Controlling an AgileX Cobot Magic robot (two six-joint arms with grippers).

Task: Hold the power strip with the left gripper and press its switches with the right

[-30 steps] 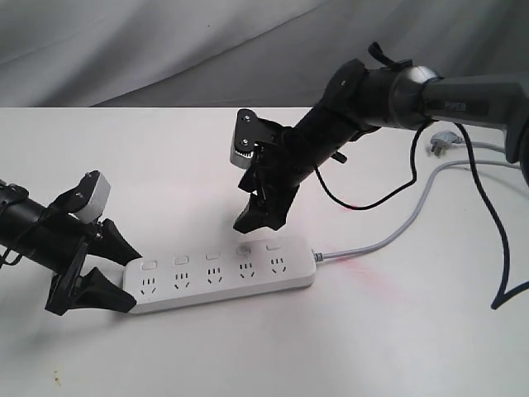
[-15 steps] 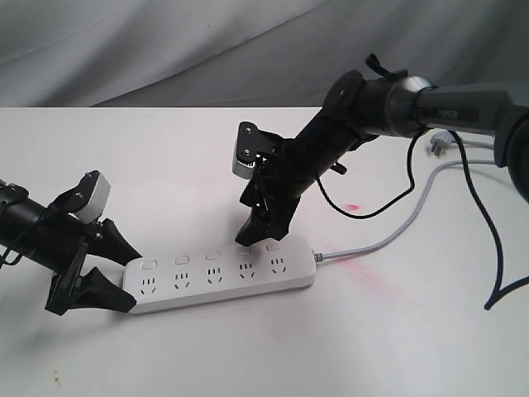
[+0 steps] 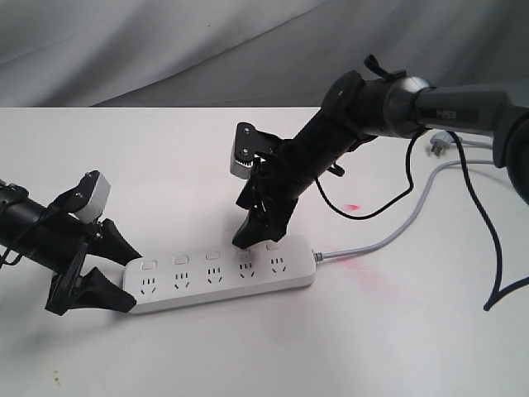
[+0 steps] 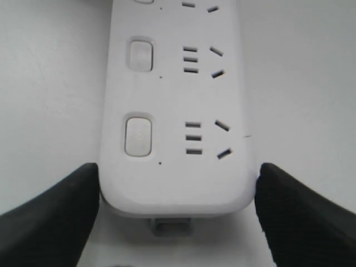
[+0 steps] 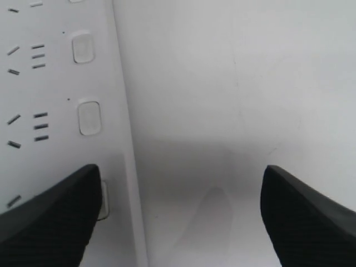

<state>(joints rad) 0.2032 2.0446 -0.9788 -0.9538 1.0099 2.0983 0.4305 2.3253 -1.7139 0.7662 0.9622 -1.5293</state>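
The white power strip (image 3: 219, 275) lies flat on the white table, its row of switches (image 3: 180, 260) along the far edge. My left gripper (image 3: 132, 281) straddles the strip's left end. In the left wrist view both black fingers (image 4: 61, 211) press the sides of the power strip (image 4: 178, 178), just past a switch (image 4: 138, 135). My right gripper (image 3: 250, 237) slants down from the upper right with its jaws wide apart. One fingertip (image 5: 50, 217) rests over a switch (image 5: 103, 200), the fourth from the left end; the other fingertip hangs over bare table.
A grey cord (image 3: 388, 236) runs from the strip's right end to a grey plug (image 3: 438, 145) at the back right. A black cable (image 3: 488, 215) loops down from the right arm. Grey cloth (image 3: 165, 41) hangs behind the table.
My right gripper has come down and slightly left, and its fingertip now covers the fourth switch. The left gripper and the strip have not moved.
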